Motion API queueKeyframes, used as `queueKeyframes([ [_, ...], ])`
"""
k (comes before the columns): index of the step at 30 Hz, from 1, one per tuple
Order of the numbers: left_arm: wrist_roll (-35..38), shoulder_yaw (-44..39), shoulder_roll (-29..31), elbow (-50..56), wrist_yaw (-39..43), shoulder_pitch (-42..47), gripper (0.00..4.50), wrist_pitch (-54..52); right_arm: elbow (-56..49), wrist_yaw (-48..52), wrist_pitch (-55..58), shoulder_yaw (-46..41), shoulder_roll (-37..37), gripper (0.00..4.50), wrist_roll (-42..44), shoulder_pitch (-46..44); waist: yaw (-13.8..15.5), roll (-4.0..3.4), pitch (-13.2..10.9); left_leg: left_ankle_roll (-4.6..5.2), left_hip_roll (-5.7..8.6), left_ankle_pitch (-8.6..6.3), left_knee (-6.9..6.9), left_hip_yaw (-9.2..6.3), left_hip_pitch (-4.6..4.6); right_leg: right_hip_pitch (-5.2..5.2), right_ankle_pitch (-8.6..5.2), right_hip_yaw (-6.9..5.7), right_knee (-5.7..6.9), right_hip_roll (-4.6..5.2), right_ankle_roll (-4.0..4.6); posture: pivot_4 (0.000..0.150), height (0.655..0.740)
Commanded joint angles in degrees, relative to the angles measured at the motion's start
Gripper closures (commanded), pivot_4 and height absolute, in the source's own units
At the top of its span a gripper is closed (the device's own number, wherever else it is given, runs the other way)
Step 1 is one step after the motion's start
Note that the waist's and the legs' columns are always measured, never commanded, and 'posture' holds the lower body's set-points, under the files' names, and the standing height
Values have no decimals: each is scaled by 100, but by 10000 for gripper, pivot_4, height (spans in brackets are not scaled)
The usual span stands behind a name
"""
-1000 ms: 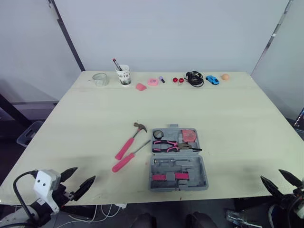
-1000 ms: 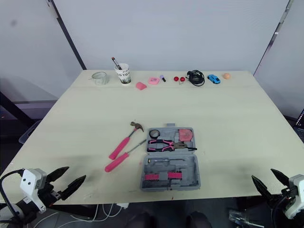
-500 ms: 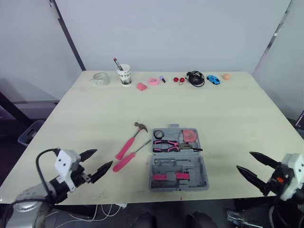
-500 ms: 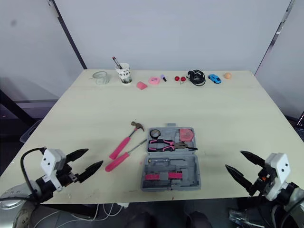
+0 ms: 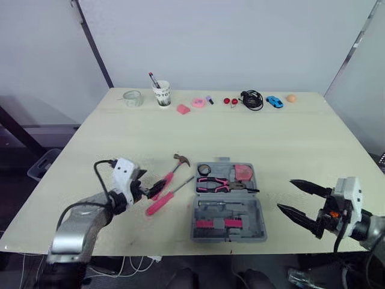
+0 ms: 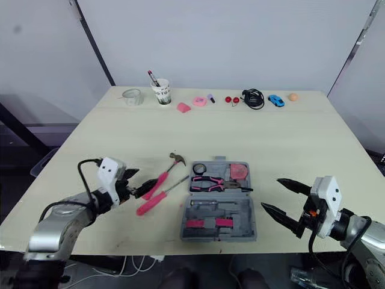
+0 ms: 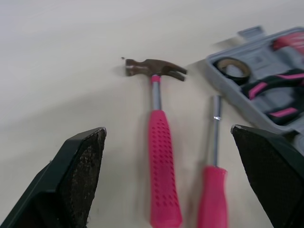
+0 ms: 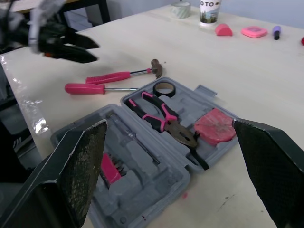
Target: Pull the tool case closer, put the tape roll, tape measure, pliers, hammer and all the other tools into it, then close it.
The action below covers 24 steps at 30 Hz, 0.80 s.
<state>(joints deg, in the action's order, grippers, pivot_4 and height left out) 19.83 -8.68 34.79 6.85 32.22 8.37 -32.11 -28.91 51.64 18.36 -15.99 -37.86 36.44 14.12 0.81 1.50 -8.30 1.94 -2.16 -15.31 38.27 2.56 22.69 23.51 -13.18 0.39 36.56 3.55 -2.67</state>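
Left gripper had swung in over the hammer, open wide and empty; right gripper, likewise open and empty, had neared the case. Hammer, just left of case, looked head-heavy and stiff: grasp mid-handle.

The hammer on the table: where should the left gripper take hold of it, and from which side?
Probably mid-handle: the hammer lies flat, its pink handle end toward the open left gripper. Come from above, fingers across the handle; the screwdriver lies close beside it, toward the tool case, so keep off that side.
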Motion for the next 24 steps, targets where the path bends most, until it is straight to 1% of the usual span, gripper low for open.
queueKeyframes([
  [1, -483, 373, -191, -573, -359, 519, 0, 72, 167, 18, -316, 34, 88, 919, -161, -181, 0, 0, 0, 0, 1, 0, 0, 0, 0, 0, 0, 0, 0, 0, 0, 1500, 7400],
  [2, -566, 421, -264, -756, -456, 627, 0, 89, 218, -2, -343, 62, 121, 919, -195, -221, -1, 1, 0, 0, 1, 0, 1, 1, 0, 0, 0, 0, 0, 0, 0, 1500, 7400],
  [6, -829, 769, -519, -1477, -378, 1010, 0, 419, 474, 100, -564, 201, 196, 919, -389, -293, -9, 3, 0, 0, 2, 0, 3, 9, 0, -3, 1, 2, 2, -8, -1, 1500, 7400],
  [11, -1053, 937, -920, -2269, -504, 1700, 0, 483, 604, 134, -688, 252, 241, 919, -467, -391, 10, 7, -3, 0, 3, 1, 8, 7, 7, -3, 7, -1, 3, -15, -11, 1500, 7400],
  [13, -1249, 1058, -954, -2595, -529, 1942, 0, 604, 638, 134, -713, 269, 244, 919, -477, -417, 2, 8, -2, 0, 3, 1, 9, 8, 7, -4, 11, 1, 5, -16, -16, 1500, 7400],
  [19, -1411, 1109, -1139, -3494, -491, 2518, 0, 687, 640, 122, -755, 304, 250, 919, -484, -459, -10, 7, -2, 0, 1, 1, 9, 7, 7, -3, 14, 7, 7, -25, -22, 1500, 7400],
  [24, -1567, 1199, -1270, -4168, -407, 2858, 0, 975, 554, 141, -707, 356, 243, 919, -437, -471, 0, 8, -2, 0, 1, 1, 10, 4, 7, -5, 14, 9, 8, -29, -22, 1500, 7400],
])
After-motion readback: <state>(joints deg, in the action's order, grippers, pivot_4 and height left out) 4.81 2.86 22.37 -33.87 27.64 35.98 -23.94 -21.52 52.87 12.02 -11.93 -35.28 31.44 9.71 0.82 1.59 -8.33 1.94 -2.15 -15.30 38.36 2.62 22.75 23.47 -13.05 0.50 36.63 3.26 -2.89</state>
